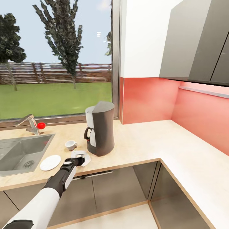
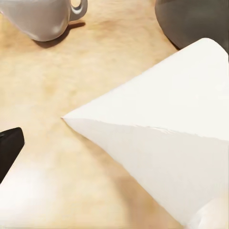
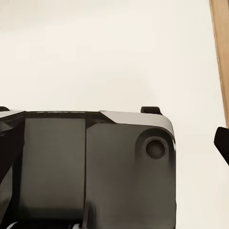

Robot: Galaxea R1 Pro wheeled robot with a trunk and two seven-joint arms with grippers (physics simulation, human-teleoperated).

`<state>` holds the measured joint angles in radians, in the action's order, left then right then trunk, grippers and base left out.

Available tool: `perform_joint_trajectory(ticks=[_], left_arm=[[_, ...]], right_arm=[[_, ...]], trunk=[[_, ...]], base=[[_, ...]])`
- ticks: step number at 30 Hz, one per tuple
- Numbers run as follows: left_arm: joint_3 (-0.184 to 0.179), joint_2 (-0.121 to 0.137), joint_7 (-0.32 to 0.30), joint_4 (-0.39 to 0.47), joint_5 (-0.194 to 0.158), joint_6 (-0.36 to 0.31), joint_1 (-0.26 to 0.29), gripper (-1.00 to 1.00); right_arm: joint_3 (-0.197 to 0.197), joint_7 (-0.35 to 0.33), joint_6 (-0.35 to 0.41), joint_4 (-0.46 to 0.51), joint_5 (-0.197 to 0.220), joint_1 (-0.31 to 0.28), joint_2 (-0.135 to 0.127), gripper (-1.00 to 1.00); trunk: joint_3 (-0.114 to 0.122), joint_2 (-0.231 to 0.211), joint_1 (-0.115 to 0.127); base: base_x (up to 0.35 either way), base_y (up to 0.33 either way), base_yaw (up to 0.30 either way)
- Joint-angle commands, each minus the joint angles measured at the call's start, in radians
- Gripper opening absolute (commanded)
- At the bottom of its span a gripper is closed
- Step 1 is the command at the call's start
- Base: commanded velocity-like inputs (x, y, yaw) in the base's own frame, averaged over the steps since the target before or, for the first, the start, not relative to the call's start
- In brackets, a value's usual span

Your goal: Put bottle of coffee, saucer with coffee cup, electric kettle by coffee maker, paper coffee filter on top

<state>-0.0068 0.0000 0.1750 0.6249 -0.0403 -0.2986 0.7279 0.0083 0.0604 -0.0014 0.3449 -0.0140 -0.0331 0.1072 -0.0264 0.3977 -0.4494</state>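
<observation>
Reaching left gripper (image 1: 80, 160) at paper coffee filter (image 1: 83, 157), lower centre; jaw state unclear; thin cone could crumple or skid into coffee maker (image 1: 101, 128).

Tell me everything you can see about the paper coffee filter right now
The paper coffee filter is a thin white paper cone lying on its side on the kitchen countertop, its pointed tip toward the sink side. It looks smooth and uncrumpled. It sits just in front of the coffee maker, with the coffee cup a little behind it. The left gripper is right at it; whether the fingers have closed on the paper cannot be told.
</observation>
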Motion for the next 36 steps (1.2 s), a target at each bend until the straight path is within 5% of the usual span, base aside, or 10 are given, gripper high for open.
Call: perform_joint_trajectory(ticks=[1, 23, 36], left_arm=[[-0.001, 0.000, 0.006, 0.002, -0.005, -0.005, 0.000, 1.00], [-0.002, -0.001, 0.012, 0.010, -0.008, 0.011, -0.016, 1.00], [-0.004, -0.003, 0.012, 0.008, -0.009, 0.048, -0.016, 1.00]], right_arm=[[0.001, 0.004, 0.000, 0.000, -0.001, -0.001, 0.000, 1.00], [0.002, 0.008, -0.003, -0.007, -0.003, -0.001, 0.008, 1.00], [0.002, 0.007, -0.003, -0.007, -0.001, -0.001, -0.015, 1.00]], trunk=[[-0.002, 0.002, -0.001], [-0.002, 0.002, -0.001], [-0.002, 0.002, -0.001]], base=[[0.000, 0.000, 0.000], [0.026, 0.000, 0.000], [0.037, 0.000, 0.000]])
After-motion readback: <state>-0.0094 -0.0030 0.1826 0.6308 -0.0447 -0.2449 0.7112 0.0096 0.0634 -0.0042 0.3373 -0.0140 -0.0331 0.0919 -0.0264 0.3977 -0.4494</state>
